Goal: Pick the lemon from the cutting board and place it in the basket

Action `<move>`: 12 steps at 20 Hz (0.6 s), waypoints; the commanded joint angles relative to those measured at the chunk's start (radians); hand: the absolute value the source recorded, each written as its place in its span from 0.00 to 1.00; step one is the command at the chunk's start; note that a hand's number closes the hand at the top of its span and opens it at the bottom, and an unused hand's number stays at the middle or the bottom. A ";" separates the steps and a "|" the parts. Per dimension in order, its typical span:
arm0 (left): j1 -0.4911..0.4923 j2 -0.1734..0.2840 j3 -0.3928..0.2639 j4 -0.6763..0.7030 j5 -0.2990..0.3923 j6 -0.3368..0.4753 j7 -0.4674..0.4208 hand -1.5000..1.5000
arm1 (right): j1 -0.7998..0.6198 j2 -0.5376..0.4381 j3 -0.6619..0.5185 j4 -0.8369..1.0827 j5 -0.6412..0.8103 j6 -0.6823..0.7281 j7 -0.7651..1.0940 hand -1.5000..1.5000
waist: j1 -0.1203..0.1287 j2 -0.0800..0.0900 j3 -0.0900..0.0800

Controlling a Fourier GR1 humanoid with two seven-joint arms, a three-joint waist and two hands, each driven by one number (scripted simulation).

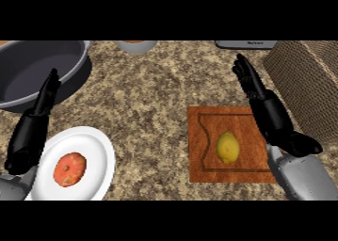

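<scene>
Speckled brown stone counter [150, 94] is seen from above. At its right, a yellow oval lemon [228, 147] is laid in the middle of a reddish-brown wooden cutting board [230, 117]. A tan woven basket [316, 80] is set just right of the board. The black right hand [269, 106] is held over the board's right edge, fingers straight, nothing grasped. The black left hand [34, 122] is kept at the left, fingers straight, beside a white round plate [95, 146] bearing a red-orange round fruit [70, 169]. A grey round bowl [32, 66] is placed at top left.
</scene>
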 commanded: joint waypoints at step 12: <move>0.018 -0.048 0.103 0.174 0.286 -0.182 0.254 0.50 | -0.027 0.035 0.146 0.093 0.368 -0.109 -0.204 0.00 | 0.007 0.008 0.010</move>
